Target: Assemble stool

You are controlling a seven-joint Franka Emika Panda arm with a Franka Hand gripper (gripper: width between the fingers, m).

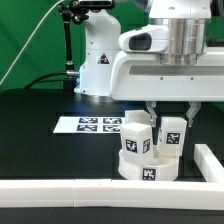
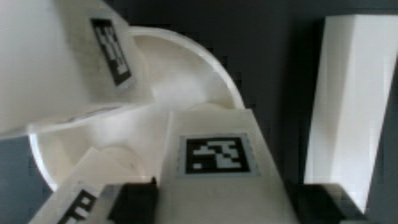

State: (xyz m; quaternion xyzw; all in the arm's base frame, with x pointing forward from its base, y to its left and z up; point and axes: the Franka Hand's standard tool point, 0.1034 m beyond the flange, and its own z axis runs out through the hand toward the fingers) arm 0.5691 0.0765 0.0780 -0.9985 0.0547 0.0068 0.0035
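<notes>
gripper on the right-hand leg, seating it into the seat

gripper point(image 1: 172, 112) comes straight down from the arm at the exterior view's right, its two fingers about half spread and closed either side of the upright leg point(image 1: 173, 133) on that side. looks like a firm hold on the leg, not just a hover. two other legs stand just to the exterior view's left of it, free of the fingers. all three rise from the round seat disc point(image 1: 147, 165), which sits near the front rail point(image 1: 60, 190), tucked into the corner where the rail turns at the exterior view's right. marker board point(image 1: 88, 124) lies flat farther back and to the left, apart from the stool. robot base and black table behind.

wrist view: very close, blurred. tagged top of the held leg point(image 2: 217, 152) fills the middle, dark finger pads point(image 2: 324, 195) at its sides, curved seat disc edge point(image 2: 187, 70) beyond. the other two legs show at the upper left and lower left. rail point(image 2: 352, 90) runs alongside.

judgement: step is screwing or pressing this leg home. keep it vertical, push along its axis, twist in small turns and regrip, don't knock the neighbouring legs. the rail corner should brace the disc against spinning. can't tell how deep the leg sits.
</notes>
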